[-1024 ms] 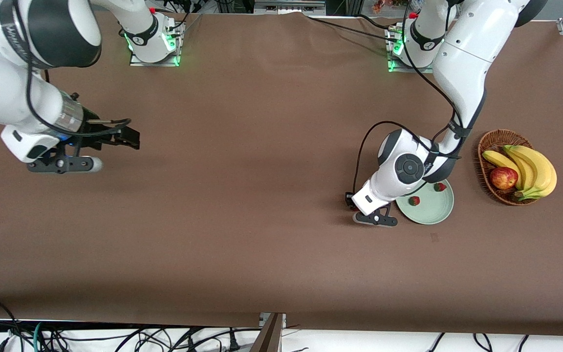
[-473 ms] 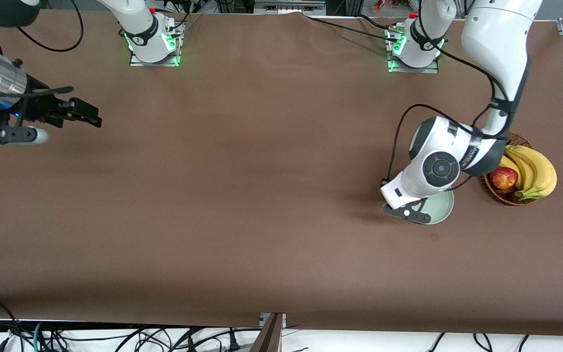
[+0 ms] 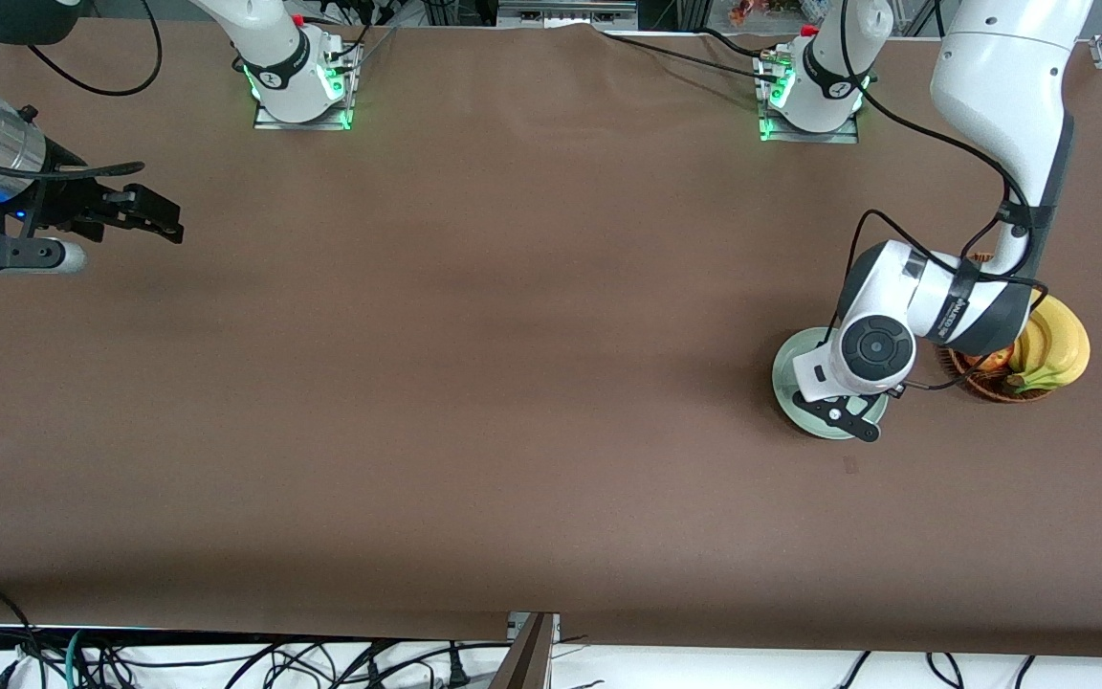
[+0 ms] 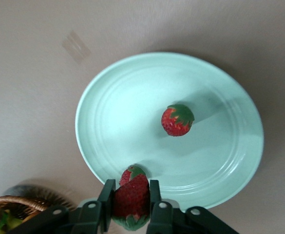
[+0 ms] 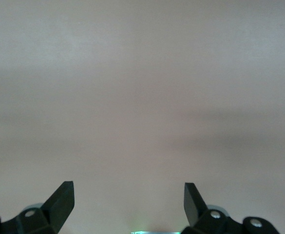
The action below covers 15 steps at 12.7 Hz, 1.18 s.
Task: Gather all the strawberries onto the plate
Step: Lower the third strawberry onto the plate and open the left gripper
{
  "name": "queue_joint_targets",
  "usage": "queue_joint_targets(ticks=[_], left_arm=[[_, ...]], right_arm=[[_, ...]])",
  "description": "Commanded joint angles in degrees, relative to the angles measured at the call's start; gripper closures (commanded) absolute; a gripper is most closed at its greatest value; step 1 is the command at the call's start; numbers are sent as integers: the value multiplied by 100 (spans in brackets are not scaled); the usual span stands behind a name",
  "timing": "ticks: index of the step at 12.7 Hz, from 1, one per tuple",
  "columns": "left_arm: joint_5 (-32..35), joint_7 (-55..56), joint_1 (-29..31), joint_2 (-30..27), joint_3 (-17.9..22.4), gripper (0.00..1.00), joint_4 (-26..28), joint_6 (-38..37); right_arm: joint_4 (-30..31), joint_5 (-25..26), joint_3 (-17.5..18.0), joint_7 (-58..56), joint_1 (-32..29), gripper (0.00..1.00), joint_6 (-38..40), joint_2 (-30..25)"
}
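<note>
The pale green plate (image 4: 132, 112) lies under my left gripper (image 4: 131, 185), which hangs over the plate's rim. Its fingers are shut on a red strawberry (image 4: 131, 202) with its green cap toward the palm. A second strawberry (image 4: 177, 120) lies near the plate's middle. Another strawberry (image 4: 135, 171) shows just past the held one, on the plate near its rim. In the front view the left arm's wrist covers most of the plate (image 3: 784, 368) and the berries. My right gripper (image 3: 164, 222) waits open over bare table at the right arm's end, nothing between its fingers (image 5: 64, 197).
A brown wicker basket (image 3: 981, 388) with bananas (image 3: 1060, 343) and a partly hidden red apple (image 3: 996, 361) stands beside the plate, toward the left arm's end of the table. The left arm's forearm hangs over the basket. Brown cloth covers the table.
The left arm swung from beside the plate to above it, hiding the two berries in the front view. The right arm drew back toward its end of the table.
</note>
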<state>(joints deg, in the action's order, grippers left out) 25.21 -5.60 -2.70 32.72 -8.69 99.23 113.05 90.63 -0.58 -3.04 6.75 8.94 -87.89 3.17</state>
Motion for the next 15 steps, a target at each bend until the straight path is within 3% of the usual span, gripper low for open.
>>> queue_joint_targets(ticks=[1, 6, 8, 11, 15], left_arm=[[124, 85, -21, -20, -54, 0, 35, -82], [98, 190, -82, -519, -263, 0, -114, -581], [-190, 156, -73, -810, -326, 0, -403, -819], [-1200, 146, -65, -1057, -352, 0, -1376, -1573], [-1578, 138, 76, -1118, -283, 0, -2626, -2602]], right_arm=[[-334, 120, 84, -60, -112, 1, 17, 52], [-704, 216, 50, -68, -155, 1, -140, 114], [-679, -72, 58, -51, -103, 1, -167, 305], [-714, -82, 67, -17, -41, 1, -159, 333], [-722, -4, 67, 19, -41, 1, -211, 333]])
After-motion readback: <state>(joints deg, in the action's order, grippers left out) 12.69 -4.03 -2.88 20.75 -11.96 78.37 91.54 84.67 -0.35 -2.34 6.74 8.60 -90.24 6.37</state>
